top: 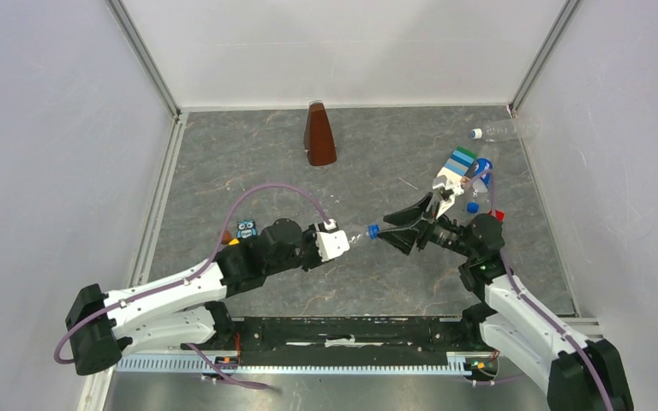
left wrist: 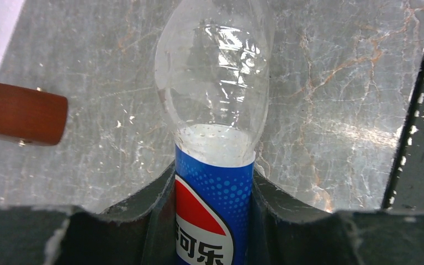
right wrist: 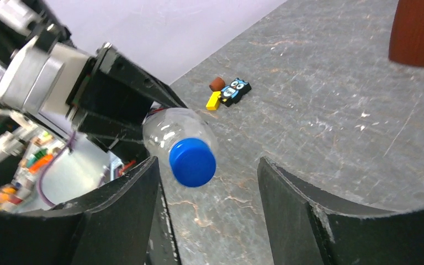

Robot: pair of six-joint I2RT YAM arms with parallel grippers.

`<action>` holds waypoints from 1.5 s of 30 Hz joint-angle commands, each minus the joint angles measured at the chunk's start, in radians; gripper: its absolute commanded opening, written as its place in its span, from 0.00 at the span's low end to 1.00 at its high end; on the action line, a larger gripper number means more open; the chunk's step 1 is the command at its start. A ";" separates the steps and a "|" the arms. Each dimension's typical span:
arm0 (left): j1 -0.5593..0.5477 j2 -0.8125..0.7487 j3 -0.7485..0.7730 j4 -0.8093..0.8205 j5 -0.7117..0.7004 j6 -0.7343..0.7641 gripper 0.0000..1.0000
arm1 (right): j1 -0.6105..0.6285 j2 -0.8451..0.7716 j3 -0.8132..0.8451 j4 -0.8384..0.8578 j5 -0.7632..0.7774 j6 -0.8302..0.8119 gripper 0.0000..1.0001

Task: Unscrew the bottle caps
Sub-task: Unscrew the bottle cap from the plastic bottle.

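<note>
Right wrist view shows my right gripper (right wrist: pixel 208 168) with jaws apart and the blue cap (right wrist: pixel 192 162) between them, nearer one finger than the other and touching neither. I'd centre on the cap and close squarely before twisting. My left gripper (top: pixel 334 242) is clamped on the labelled bottle (left wrist: pixel 215 110), holding it above the table (top: pixel 223 171) with its neck towards the right arm.
</note>
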 commanded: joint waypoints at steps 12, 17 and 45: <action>-0.065 0.015 -0.012 0.132 -0.175 0.131 0.02 | -0.001 0.172 -0.009 0.356 -0.062 0.309 0.60; -0.065 0.024 -0.003 0.132 -0.174 0.128 0.02 | -0.001 0.179 0.007 0.316 -0.086 0.283 0.61; -0.065 -0.012 -0.034 0.167 -0.113 0.105 0.02 | -0.001 0.144 -0.030 0.392 -0.128 0.238 0.64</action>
